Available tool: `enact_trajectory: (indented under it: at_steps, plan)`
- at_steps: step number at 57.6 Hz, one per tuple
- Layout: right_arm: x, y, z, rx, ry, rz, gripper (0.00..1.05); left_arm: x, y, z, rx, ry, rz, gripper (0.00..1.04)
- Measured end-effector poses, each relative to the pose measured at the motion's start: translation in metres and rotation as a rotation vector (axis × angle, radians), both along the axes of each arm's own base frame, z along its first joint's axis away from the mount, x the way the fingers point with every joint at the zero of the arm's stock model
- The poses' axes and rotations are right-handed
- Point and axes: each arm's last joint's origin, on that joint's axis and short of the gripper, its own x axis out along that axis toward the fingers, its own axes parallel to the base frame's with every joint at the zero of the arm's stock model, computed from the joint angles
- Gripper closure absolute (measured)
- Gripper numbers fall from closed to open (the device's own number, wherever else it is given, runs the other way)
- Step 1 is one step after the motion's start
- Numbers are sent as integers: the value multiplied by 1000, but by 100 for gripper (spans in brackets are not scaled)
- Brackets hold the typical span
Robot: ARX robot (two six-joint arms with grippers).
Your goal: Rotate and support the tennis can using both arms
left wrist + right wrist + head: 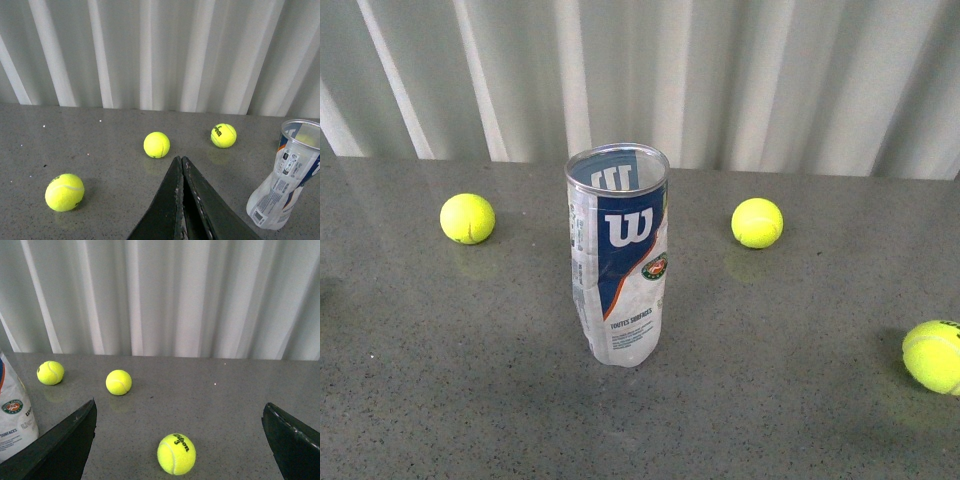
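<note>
The tennis can (618, 255) stands upright and open-topped in the middle of the grey table, clear and dented, with the blue-and-white "W" label facing me. Neither arm shows in the front view. In the left wrist view the can (284, 185) stands off to one side of my left gripper (181, 161), whose black fingers are pressed together and hold nothing. In the right wrist view only a strip of the can (14, 415) shows at the frame edge, beside one finger (65, 445) of my right gripper (177, 412), which is wide open and empty.
Five yellow tennis balls lie on the table (770, 380): one back left (467, 218), one back right (757, 222), one at the right edge (932, 356), one behind the can, one off to the left. A Wilson ball (176, 454) lies between the open right fingers. A white corrugated wall (720, 70) closes the back.
</note>
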Motion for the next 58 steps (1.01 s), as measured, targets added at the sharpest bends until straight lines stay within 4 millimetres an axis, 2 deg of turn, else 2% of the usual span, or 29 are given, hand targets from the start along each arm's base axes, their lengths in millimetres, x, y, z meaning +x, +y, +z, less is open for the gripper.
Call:
enact_trajectory:
  at_steps: [32,51,58]
  plan:
    - [0,0,0,0,0,0,7,-14,0,-18,0,-4,0,101]
    - [0,0,0,0,0,0,7,-21,0,-17,0,-29,0,101]
    - [0,0,0,0,0,0,7,-31,0,-21,0,-6,0,101]
